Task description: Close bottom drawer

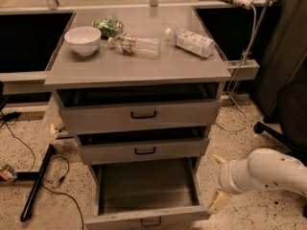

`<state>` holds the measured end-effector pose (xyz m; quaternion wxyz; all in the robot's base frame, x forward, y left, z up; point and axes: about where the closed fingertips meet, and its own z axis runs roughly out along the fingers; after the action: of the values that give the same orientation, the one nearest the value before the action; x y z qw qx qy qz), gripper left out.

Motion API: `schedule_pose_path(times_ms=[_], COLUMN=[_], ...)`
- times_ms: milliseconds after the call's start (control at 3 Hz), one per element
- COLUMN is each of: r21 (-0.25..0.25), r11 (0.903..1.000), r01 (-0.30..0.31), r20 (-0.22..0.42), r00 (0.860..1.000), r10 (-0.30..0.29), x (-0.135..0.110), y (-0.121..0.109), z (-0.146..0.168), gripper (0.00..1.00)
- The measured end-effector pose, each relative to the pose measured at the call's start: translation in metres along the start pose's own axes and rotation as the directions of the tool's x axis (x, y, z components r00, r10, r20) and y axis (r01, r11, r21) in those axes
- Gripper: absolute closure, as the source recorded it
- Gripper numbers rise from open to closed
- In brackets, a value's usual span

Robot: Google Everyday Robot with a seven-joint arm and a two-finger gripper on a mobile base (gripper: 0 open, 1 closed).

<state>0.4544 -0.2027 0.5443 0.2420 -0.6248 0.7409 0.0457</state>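
The grey cabinet has three drawers. The bottom drawer (pixel 144 188) is pulled far out; its grey tray is empty, and its narrow front with a small black handle (pixel 151 221) sits at the lower edge of the view. My gripper (pixel 214 182), on a white arm, is low down just right of the drawer's right side, level with its tray. Its two pale fingers (pixel 218 202) are spread apart, hold nothing and point left toward the drawer. They are close to the drawer; I cannot tell if they touch it.
The middle drawer (pixel 144 151) and the top drawer (pixel 141 115) stand slightly open. On the cabinet top (pixel 139 68) are a white bowl (pixel 82 40), two plastic bottles (pixel 136 44) (pixel 192 42) and a green bag (pixel 109 26). Cables and a black bar (pixel 36 183) lie on the floor at left. A chair base (pixel 273 131) is at right.
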Motion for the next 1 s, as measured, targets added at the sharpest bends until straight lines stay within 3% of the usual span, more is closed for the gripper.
schedule_pose_path(times_ms=[333, 667, 1000], r21=[-0.004, 0.0, -0.028], r11=[1.0, 0.998, 0.9928], r01=[0.008, 0.063, 0.117], r20=[0.003, 0.045, 0.091], r00=[1.0, 0.997, 0.989], r10=[-0.008, -0.063, -0.114], x=[0.0, 0.018, 0.049], y=[0.002, 0.003, 0.011], z=[0.004, 0.047, 0.106], gripper=[0.01, 0.24, 0.47])
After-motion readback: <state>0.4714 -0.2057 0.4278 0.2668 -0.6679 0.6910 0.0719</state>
